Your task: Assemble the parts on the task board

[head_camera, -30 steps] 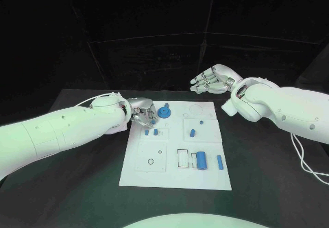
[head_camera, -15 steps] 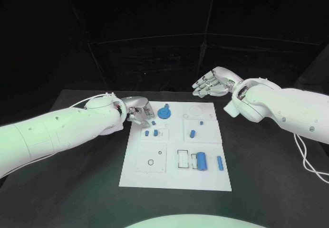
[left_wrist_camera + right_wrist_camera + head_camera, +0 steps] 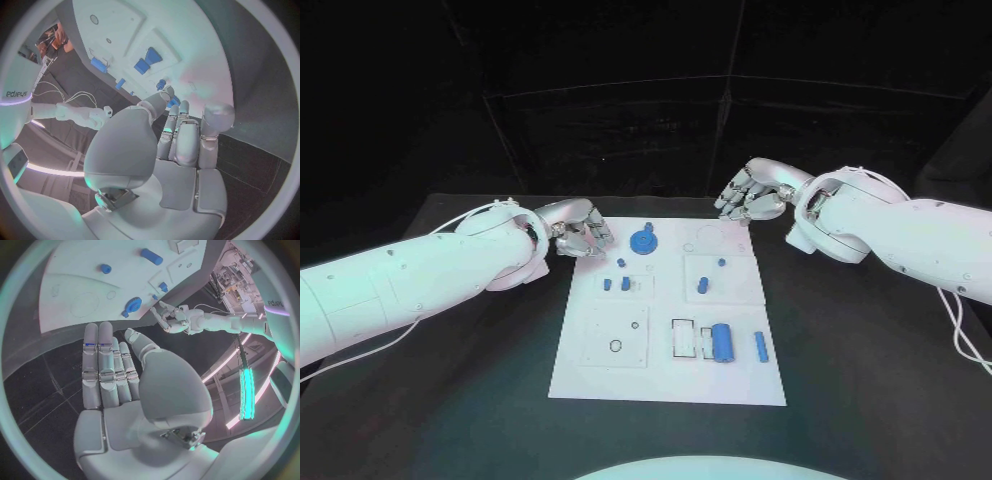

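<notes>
Flat white rectangular task board (image 3: 669, 370), matte, long axis running away from the robot, centred on the matte black table (image 3: 877, 380). On the far part of the board, a blue round disc-shaped part (image 3: 645, 240) with a small knob toward the far edge. Below it, two small blue block parts (image 3: 616, 284) side by side, and a small blue peg-like part (image 3: 704, 283), tilted, in the neighbouring square panel. On the near part, a blue smooth cylindrical part (image 3: 724, 342), long axis pointing away from the robot, just beside a white rectangular recess (image 3: 685, 336); a slimmer blue bar part (image 3: 762, 345) parallel to it, near the board's right edge.

Silver, glossy left hand (image 3: 580, 233) at the board's far left corner, fingers (image 3: 187, 137) close together and slightly curled, holding nothing visible. Silver right hand (image 3: 754, 193) raised beyond the board's far right corner, fingers (image 3: 106, 365) held side by side and nearly straight, palm bare.
</notes>
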`<state>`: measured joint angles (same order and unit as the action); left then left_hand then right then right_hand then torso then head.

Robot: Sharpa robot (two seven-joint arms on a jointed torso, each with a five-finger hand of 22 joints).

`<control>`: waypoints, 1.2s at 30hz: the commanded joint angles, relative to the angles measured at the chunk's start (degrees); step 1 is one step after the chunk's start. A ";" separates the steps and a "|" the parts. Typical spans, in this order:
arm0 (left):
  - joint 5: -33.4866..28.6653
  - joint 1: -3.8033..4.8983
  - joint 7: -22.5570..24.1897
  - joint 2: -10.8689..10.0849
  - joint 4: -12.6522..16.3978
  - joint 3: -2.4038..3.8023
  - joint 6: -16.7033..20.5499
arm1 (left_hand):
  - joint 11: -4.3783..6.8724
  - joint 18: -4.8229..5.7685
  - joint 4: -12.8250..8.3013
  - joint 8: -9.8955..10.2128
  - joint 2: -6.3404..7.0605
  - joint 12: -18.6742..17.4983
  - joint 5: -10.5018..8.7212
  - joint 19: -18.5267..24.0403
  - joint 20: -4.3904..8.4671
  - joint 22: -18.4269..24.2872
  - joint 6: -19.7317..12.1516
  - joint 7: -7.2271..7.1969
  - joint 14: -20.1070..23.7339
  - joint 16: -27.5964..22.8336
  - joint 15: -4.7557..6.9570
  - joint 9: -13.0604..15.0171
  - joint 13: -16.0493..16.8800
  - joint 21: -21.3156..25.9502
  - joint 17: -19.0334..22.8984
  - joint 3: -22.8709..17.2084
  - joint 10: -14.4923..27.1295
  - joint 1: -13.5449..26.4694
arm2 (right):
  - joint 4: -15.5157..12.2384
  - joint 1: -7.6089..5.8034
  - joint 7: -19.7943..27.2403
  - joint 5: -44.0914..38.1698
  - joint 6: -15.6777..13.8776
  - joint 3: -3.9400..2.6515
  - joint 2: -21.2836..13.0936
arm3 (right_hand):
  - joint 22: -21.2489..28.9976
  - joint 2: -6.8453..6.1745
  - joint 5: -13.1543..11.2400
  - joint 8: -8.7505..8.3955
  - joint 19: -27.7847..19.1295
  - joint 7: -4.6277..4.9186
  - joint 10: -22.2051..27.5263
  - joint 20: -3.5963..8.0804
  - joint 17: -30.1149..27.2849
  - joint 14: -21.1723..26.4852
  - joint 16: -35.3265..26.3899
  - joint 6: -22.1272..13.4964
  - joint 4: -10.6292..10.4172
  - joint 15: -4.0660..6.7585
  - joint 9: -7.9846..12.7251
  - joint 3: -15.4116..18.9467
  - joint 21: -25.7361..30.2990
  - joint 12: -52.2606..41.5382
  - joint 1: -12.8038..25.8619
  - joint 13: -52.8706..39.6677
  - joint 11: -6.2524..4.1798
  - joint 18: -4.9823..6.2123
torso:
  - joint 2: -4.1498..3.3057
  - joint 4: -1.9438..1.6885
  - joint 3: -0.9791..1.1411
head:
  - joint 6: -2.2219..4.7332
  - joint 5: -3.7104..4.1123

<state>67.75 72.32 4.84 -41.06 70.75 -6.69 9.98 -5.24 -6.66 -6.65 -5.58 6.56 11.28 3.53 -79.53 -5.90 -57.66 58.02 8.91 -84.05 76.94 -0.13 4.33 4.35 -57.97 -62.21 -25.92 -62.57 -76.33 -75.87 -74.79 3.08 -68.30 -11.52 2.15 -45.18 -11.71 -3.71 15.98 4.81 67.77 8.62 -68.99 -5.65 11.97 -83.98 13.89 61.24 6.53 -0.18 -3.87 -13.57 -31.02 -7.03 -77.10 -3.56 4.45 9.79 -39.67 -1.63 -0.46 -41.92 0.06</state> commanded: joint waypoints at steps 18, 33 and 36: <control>-64.63 0.08 24.31 -7.09 8.15 -0.09 -4.69 | -0.39 -3.83 2.27 -1.05 -0.31 1.71 0.35 11.86 -0.66 18.17 2.04 0.54 13.88 -19.87 -0.67 -0.40 -0.30 21.80 31.99 0.21 -0.41 3.87 | -8.00 5.29 -6.73 -28.01 -0.61 0.02 -3.41 | -15.90 -3.54 -2.07 -1.15 -1.42 0.00 1.19 0.45 20.24 -1.51 31.32 0.19 0.71 0.64 0.09 -6.68 -21.12 3.25 3.47 -0.05 0.29 0.17 | -0.10 -0.09 -0.10 | 0.54 2.49; -65.64 0.05 24.66 -8.46 9.66 -0.14 -4.55 | -0.33 -3.86 2.04 -1.13 -0.51 2.12 0.38 11.82 -0.62 18.60 1.98 0.55 14.09 -20.06 -0.61 -0.42 -0.26 22.36 32.36 0.68 -0.49 3.31 | -6.86 7.04 -7.08 -29.10 0.33 0.02 -1.23 | -29.63 -3.49 -2.82 -1.15 0.51 0.47 2.43 -0.19 34.48 -1.57 46.08 -0.79 1.13 0.18 0.06 -9.08 -32.33 3.15 2.80 -0.01 0.81 -1.31 | -0.15 -0.04 -0.05 | 0.37 2.50; -65.66 0.04 24.66 -8.50 9.71 -0.15 -4.52 | -0.34 -3.86 1.97 -1.12 -0.58 2.18 0.39 11.80 -0.61 18.68 1.91 0.58 14.13 -20.10 -0.61 -0.43 -0.27 22.46 32.44 0.73 -0.46 3.14 | -6.41 7.21 -7.35 -29.33 0.59 0.02 -0.84 | -32.30 -3.54 -3.15 -1.13 0.99 0.53 2.60 -0.36 36.99 -1.56 48.65 -0.94 1.20 0.05 0.06 -9.81 -34.39 3.14 2.86 -0.02 0.93 -1.65 | -0.15 -0.05 -0.01 | 0.29 2.47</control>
<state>3.29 72.30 28.09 -49.53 80.29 -6.87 6.26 -5.53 -9.78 -4.67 -6.49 6.24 13.31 3.76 -68.06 -6.60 -39.03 60.09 9.42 -70.43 57.20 -0.83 3.98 4.03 -35.75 -29.82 -25.40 -63.15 -73.03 -82.39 -67.52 -3.58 -96.41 -11.44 2.20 -46.12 -43.65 -6.92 13.01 3.77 68.43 9.10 -66.72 -6.04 48.63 -84.04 62.21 60.65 7.72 0.30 -3.79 -23.03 -65.14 -3.76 -73.89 -3.60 5.22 8.86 -39.81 -1.69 -0.51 -41.57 2.54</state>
